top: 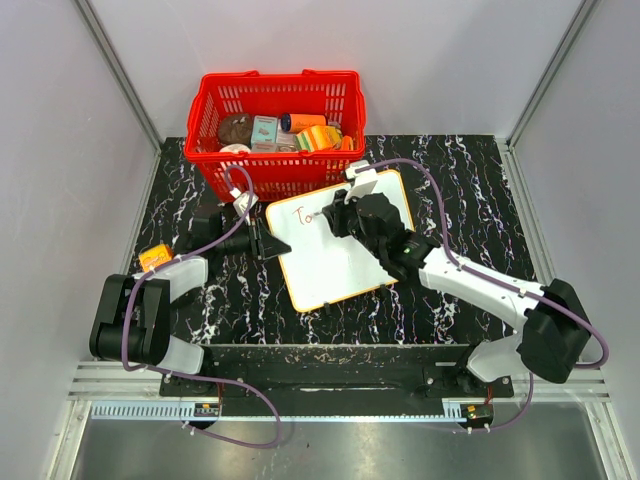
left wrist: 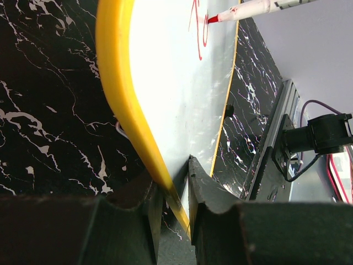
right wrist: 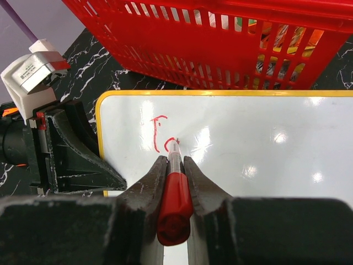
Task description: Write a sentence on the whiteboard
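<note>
the overhead view alone takes in both arms meeting over the whiteboard [top: 335,265], which is held tilted above the black, white-veined table [top: 460,190]. only the left wrist view shows the left gripper [left wrist: 175,185] closed to a narrow gap on the board's rounded yellow rim, one matte black finger on each side of it. only the right wrist view shows the right gripper [right wrist: 175,165] clamped fully on a red marker [right wrist: 175,210], whose white barrel pokes out past the fingertips with its tip touching the glossy white surface. just ahead of that tip the sentence [right wrist: 164,137] amounts to thin red strokes, a "t" and a partly drawn "o". beyond the board's far edge from this gripper stands a red plastic lattice basket [right wrist: 220,49].
</note>
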Robot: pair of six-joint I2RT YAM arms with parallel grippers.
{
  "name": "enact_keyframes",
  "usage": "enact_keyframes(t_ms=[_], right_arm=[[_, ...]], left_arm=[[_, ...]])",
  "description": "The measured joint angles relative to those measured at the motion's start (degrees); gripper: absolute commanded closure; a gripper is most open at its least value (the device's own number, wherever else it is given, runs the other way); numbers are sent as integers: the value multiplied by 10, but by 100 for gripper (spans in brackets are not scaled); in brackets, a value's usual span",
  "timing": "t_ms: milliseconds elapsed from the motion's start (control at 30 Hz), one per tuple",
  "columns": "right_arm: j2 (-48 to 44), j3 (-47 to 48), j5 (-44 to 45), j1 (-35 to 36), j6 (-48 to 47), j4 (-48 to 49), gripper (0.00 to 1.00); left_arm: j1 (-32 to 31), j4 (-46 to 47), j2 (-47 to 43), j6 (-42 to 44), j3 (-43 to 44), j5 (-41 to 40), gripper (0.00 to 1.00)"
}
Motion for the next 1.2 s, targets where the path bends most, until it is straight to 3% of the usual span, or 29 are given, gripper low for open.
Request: enact_keyframes(t_ms=[1200], right_arm=[[-24, -27, 18, -9, 0, 21, 100]], left_arm=[[-2, 2, 0, 0, 0, 0, 100]])
